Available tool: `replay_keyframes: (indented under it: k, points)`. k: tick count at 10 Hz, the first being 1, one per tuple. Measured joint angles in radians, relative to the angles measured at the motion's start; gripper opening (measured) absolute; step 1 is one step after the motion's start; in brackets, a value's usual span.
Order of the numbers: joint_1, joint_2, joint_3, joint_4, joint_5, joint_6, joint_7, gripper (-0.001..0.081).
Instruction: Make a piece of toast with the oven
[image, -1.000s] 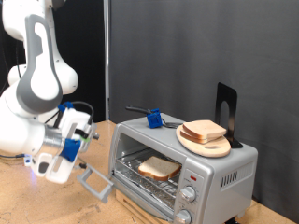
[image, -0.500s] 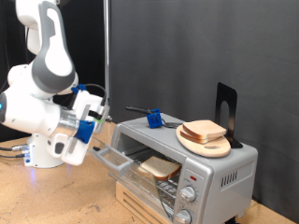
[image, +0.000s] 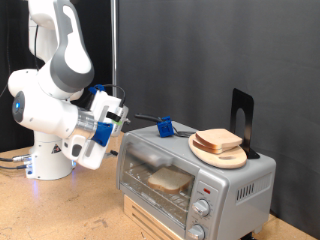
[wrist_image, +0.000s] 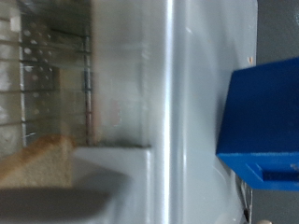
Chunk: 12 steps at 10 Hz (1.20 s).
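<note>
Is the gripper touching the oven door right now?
Cannot tell. In the exterior view the gripper sits at the upper edge of the closed oven, but no gap or contact shows plainly. The wrist view only shows the oven close up, with the toast inside.

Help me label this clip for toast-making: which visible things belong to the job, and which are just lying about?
Belongs to the job:
silver-grey countertop toaster oven, glass door up
pale bread slice on the rack inside
end effector, at the oven's top corner

Just lying about:
round wooden plate of stacked bread slices
blue block
black stand
</note>
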Motion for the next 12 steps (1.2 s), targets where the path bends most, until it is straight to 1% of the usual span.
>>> replay_keyframes:
  k: [2, 3, 5, 6, 9, 10, 11, 12]
  points:
    - [0.004, -0.003, 0.01, 0.0, 0.01, 0.008, 0.019, 0.068]
    - [0.0, -0.004, 0.01, 0.001, -0.003, 0.008, 0.033, 0.068]
    - [-0.025, -0.004, -0.004, 0.008, -0.068, 0.009, 0.064, 0.068]
    - [-0.038, -0.004, -0.013, 0.013, -0.085, 0.009, 0.068, 0.068]
    - [-0.092, 0.016, -0.051, 0.059, -0.145, 0.067, 0.097, 0.068]
    - [-0.102, 0.033, -0.053, 0.073, -0.157, 0.08, 0.097, 0.068]
    - [-0.101, 0.033, -0.053, 0.072, -0.157, 0.07, 0.097, 0.068]
    - [-0.102, 0.037, -0.058, 0.079, -0.157, 0.032, 0.097, 0.068]
